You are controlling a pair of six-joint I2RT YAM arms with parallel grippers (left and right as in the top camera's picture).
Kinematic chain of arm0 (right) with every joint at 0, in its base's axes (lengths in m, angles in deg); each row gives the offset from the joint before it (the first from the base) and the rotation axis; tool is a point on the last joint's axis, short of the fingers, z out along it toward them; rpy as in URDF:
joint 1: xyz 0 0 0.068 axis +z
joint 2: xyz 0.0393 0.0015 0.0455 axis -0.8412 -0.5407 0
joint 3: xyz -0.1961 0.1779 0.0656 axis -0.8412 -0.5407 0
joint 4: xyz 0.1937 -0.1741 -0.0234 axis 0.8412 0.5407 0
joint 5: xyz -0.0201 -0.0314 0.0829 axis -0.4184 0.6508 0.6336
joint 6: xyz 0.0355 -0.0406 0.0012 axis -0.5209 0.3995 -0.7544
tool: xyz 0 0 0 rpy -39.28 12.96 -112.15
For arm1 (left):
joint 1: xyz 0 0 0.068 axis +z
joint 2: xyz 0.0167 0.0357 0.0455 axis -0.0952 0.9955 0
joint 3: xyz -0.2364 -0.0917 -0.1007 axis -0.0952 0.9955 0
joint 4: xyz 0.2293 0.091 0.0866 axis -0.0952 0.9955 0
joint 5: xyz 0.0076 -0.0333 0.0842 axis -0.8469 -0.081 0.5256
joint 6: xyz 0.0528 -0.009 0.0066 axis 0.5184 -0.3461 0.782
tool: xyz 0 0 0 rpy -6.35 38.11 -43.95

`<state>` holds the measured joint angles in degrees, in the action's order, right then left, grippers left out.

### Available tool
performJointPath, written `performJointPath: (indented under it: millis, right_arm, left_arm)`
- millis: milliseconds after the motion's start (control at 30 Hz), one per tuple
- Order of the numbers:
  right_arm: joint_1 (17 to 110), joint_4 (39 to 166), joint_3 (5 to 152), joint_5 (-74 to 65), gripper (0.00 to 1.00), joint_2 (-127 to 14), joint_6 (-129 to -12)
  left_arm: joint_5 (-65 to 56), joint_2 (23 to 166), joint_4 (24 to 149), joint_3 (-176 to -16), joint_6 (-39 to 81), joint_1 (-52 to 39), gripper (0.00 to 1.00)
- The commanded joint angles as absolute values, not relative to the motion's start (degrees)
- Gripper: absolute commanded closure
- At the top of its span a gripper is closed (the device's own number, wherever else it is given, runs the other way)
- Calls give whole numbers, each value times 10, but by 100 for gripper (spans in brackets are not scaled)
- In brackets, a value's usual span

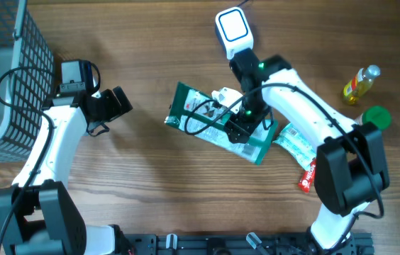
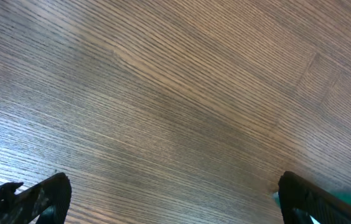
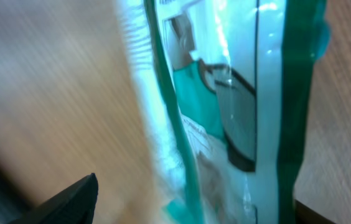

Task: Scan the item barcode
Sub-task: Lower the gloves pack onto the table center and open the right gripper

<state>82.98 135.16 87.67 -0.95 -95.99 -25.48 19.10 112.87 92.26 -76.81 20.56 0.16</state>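
Observation:
A green and white snack packet (image 1: 186,106) is just being let go by my right gripper above the middle of the table. My right gripper (image 1: 241,122) hovers over its right half. In the right wrist view the packet (image 3: 238,93) fills the space between the two dark fingers. They stand wide apart, and bare wood shows between the left finger (image 3: 70,199) and the packet, so the right gripper (image 3: 188,208) is open. A white handheld scanner (image 1: 232,27) stands at the back, just beyond the packet. My left gripper (image 1: 115,106) is open over bare wood to the packet's left, with nothing between its fingers (image 2: 38,199).
A wire basket (image 1: 8,64) stands at the far left. To the right lie another white and green packet (image 1: 296,142), a red wrapper (image 1: 306,177), a yellow bottle (image 1: 359,83) and a round green item (image 1: 376,117).

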Motion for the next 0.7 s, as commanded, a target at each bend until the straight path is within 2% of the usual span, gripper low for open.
performJointPath:
  millis: [0,67,167,267,500,667]
  right_arm:
    - [830,1280,833,-81,22,-968,-374]
    - [830,1248,828,-82,21,-968,-414]
    - [830,1213,829,-107,0,-964,-452]
    - [832,1187,830,-133,0,-957,-497]
    - [835,1150,830,-83,0,-951,-562]
    - [835,1139,830,-83,0,-951,-569]
  left_arm:
    - [197,1130,923,-772,208,3,0]
    - [197,1130,923,-772,208,3,0]
    - [197,1130,923,-772,208,3,0]
    - [197,1130,923,-772,208,3,0]
    - [197,1130,923,-772,208,3,0]
    - [197,1130,923,-772,208,3,0]
